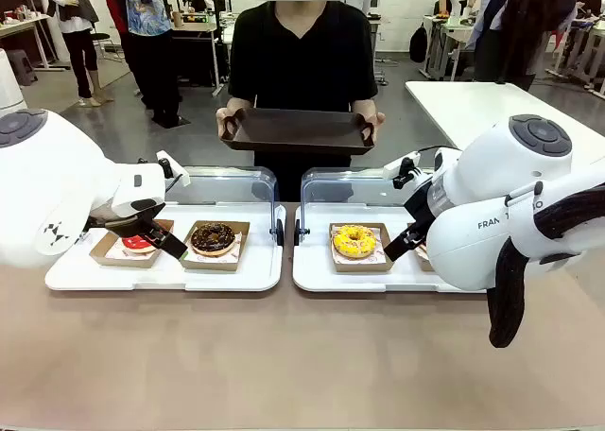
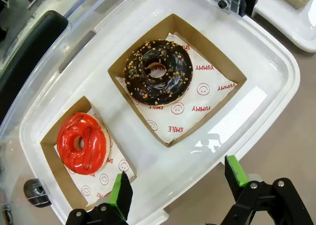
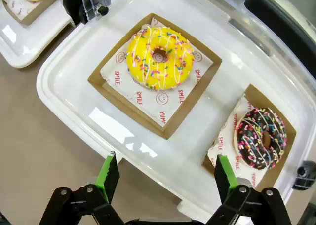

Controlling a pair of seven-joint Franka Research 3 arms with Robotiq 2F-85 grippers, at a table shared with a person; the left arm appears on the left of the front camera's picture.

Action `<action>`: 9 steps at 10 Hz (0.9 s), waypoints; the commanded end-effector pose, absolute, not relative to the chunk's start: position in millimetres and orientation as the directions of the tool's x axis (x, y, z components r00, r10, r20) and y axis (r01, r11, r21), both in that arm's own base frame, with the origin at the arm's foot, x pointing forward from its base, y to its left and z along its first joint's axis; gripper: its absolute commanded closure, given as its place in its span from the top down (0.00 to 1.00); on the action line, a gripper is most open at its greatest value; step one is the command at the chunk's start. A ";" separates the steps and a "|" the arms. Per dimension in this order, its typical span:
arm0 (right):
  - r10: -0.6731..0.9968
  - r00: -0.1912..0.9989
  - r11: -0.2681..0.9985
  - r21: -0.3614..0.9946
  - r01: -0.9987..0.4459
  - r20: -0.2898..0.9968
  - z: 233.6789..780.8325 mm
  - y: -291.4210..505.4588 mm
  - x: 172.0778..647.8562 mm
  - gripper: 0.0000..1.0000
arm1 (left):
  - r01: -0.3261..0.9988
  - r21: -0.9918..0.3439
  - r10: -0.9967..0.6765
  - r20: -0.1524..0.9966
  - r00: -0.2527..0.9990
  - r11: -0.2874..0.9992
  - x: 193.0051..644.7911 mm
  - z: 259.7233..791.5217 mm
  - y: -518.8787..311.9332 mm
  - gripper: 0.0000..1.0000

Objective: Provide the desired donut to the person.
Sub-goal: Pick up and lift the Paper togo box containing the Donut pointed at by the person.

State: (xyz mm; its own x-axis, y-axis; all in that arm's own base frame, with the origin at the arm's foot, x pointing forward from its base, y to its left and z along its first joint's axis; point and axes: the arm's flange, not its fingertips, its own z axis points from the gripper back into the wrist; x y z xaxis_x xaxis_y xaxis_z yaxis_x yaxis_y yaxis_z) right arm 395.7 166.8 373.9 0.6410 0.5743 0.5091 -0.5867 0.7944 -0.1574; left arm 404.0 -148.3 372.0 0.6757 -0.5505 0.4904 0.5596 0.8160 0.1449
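Two smooth white plastic trays with rounded corners sit side by side on the tan table (image 1: 284,355), each with a clear curved lid (image 1: 222,181) standing open at its far edge. On the left tray (image 2: 276,62) two shallow square cardboard boxes (image 2: 210,47), lined with white paper (image 2: 210,94) printed in red with smiley faces, hold a glossy red donut (image 2: 82,143) and a chocolate donut (image 2: 158,72) with shiny icing and bits of nut. On the right tray (image 3: 64,82) the same kind of boxes hold a yellow donut (image 3: 159,58) with white stripes and coloured sprinkles, and a dark donut (image 3: 260,137) with coloured sprinkles. Which one is wanted cannot be told. The person (image 1: 302,58) in a black T-shirt stands at the far side, holding a dark brown rectangular tray (image 1: 298,129) by its handles with both hands. The left claw (image 2: 177,178) hangs over the near rim of the left tray, its green-padded fingers spread wide, holding and touching nothing. The right claw (image 3: 166,169) hangs over the near edge of the right tray, likewise spread wide and holding nothing.
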 end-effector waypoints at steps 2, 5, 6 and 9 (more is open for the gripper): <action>0.574 0.641 0.794 -0.157 -0.587 0.509 373.9 166.8 395.7 1.00 | 0.560 0.145 -0.551 0.490 0.676 0.816 403.9 372.0 -148.3 1.00; 0.574 0.641 0.794 -0.157 -0.587 0.509 373.9 166.8 395.7 1.00 | 0.560 0.145 -0.551 0.490 0.676 0.816 403.9 372.0 -148.3 1.00; 0.574 0.641 0.794 -0.157 -0.587 0.509 373.9 166.8 395.7 1.00 | 0.560 0.145 -0.551 0.490 0.676 0.816 403.9 372.0 -148.3 1.00; 0.574 0.641 0.794 -0.157 -0.587 0.509 373.9 166.8 395.7 1.00 | 0.560 0.145 -0.551 0.490 0.676 0.816 403.9 372.0 -148.3 1.00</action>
State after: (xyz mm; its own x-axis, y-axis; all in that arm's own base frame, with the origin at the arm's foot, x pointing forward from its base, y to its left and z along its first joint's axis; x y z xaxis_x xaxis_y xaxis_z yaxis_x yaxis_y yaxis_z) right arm 395.7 166.8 373.9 0.6411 0.5743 0.5091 -0.5866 0.7944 -0.1575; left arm 404.0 -148.3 372.0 0.6756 -0.5505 0.4904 0.5596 0.8160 0.1449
